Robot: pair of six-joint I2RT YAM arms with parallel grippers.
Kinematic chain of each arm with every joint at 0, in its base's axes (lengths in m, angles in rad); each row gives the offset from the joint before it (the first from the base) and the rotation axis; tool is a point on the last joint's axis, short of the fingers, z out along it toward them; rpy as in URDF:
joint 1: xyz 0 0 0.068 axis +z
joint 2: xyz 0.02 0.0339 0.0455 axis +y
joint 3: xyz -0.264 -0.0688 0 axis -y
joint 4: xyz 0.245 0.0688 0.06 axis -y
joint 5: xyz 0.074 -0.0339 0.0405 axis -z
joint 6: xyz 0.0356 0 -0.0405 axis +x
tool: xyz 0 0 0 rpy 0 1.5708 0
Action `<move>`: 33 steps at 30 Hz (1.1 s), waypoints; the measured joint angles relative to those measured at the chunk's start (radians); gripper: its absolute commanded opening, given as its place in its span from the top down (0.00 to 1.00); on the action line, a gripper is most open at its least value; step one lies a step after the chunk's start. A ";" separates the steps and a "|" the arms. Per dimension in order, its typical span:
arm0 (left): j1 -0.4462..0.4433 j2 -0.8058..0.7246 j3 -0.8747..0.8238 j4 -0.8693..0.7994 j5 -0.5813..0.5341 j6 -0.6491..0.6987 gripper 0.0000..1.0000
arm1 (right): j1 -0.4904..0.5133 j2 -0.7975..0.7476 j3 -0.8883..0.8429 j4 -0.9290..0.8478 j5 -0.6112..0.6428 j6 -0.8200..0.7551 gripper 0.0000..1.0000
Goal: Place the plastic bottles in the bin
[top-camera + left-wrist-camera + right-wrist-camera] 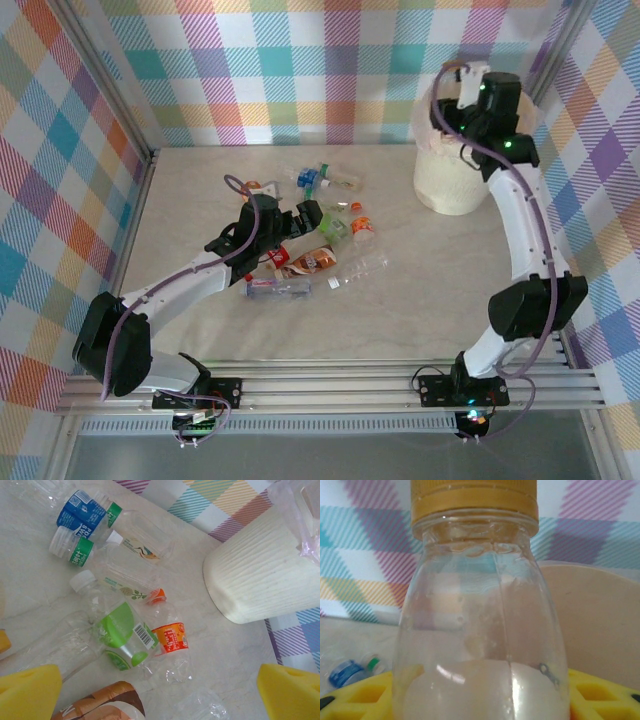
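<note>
R arm [525, 230] sits at the upper right of the overhead view, wrist above the bin [448, 185]. R jaws are clamped on a clear bottle [480, 630] w/ a gold-yellow cap [474, 500]. On the R wrist cam the bottle stands upright, cap at top of frame. Yellow pads [355, 697] sit either side of it along the bottom edge, and the bin's pale curve is behind at the right. Can't tell if the bottle is over the bin's mouth or just beside the rim.

L arm [190, 285] reaches from lower left to frame centre. L jaws are spread wide w/ nothing in them, hanging over the bottle pile [320, 245] mid-desk [420, 310].

On the L wrist cam:
- Green-label bottle [120, 637] at centre-left, w/ the orange-label one [170, 639] touching its right side.
- Brown-label one [102, 705] at the bottom edge.
- Blue-label one [80, 512] and a green-banded one [80, 550] at upper left.
- Two more clear ones lie between these groups.

All are on their sides, loosely heaped. The bin is at upper right of that view, apart from the pile, liner [305, 525] bunched at its rim.
</note>
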 measured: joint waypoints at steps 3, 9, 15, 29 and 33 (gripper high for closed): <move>0.000 -0.006 0.000 -0.003 -0.005 0.000 0.00 | -0.069 0.051 0.064 -0.042 -0.036 0.024 0.62; 0.000 -0.028 -0.006 -0.005 -0.021 0.000 0.00 | -0.168 0.134 0.135 -0.110 -0.092 0.054 0.61; 0.000 -0.032 -0.010 -0.006 -0.031 0.000 0.00 | -0.218 0.224 0.200 -0.111 -0.069 0.057 0.59; 0.000 -0.061 -0.045 -0.031 -0.091 -0.004 0.00 | -0.227 0.393 0.264 -0.019 0.196 -0.026 0.48; 0.000 -0.065 -0.052 -0.039 -0.112 -0.008 0.00 | -0.226 0.397 0.266 -0.008 0.244 -0.050 0.39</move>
